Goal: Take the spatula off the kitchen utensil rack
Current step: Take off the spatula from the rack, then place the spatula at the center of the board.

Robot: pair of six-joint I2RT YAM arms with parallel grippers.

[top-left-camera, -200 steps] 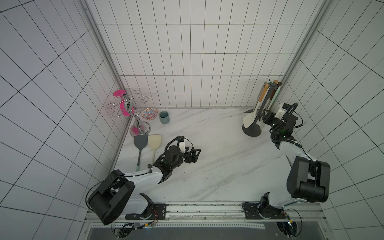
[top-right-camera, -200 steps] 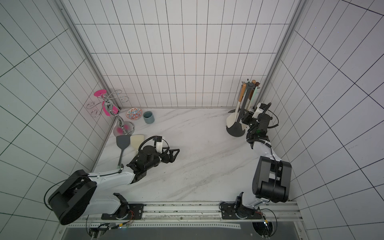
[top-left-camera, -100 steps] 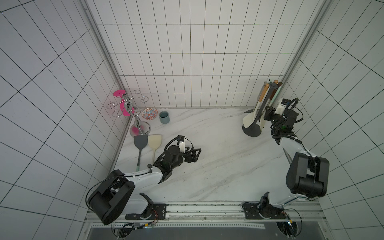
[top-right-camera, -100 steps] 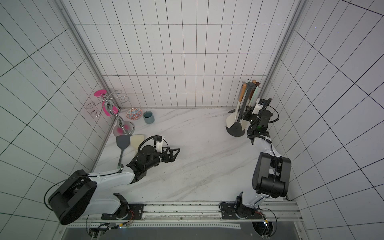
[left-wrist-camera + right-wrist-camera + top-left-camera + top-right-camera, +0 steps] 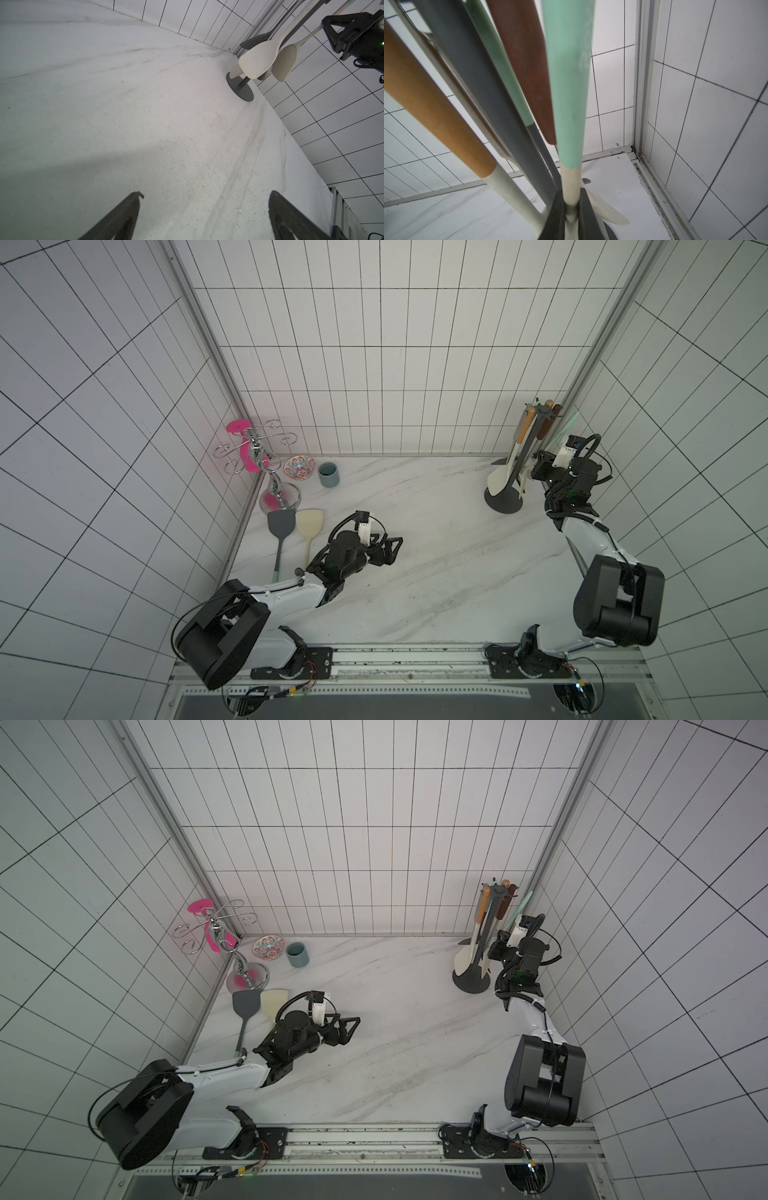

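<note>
White tiled walls box in a marble tabletop (image 5: 436, 572), where the dark grey utensil rack (image 5: 503, 502) stands in the far right corner, its hook ring hung with wood-handled tools. A second ago the right gripper (image 5: 538, 460) sat lower and already at the rack with its jaws partway apart. It has since risen and drawn slightly away from the pole. Its wrist view shows the fingers (image 5: 557, 217) now clamped on the cream neck of the spatula (image 5: 569, 93), just below the mint-green handle. The spatula is still at the rack in both top views, its handle leaning out from the ring toward the right wall and its cream blade hanging just above the round base. Whether its tip still sits on a hook cannot be told. Across the table the left gripper (image 5: 395, 552) has not moved. It is held low over bare marble near the middle, jaws spread wide and holding nothing. By the left wall a grey turner (image 5: 280, 524) and a cream turner (image 5: 309, 522) lie side by side, blades toward a chrome stand (image 5: 266, 464). A patterned bowl (image 5: 298, 467) and a blue-grey cup (image 5: 328, 474) sit by the back wall, all where they were.
</note>
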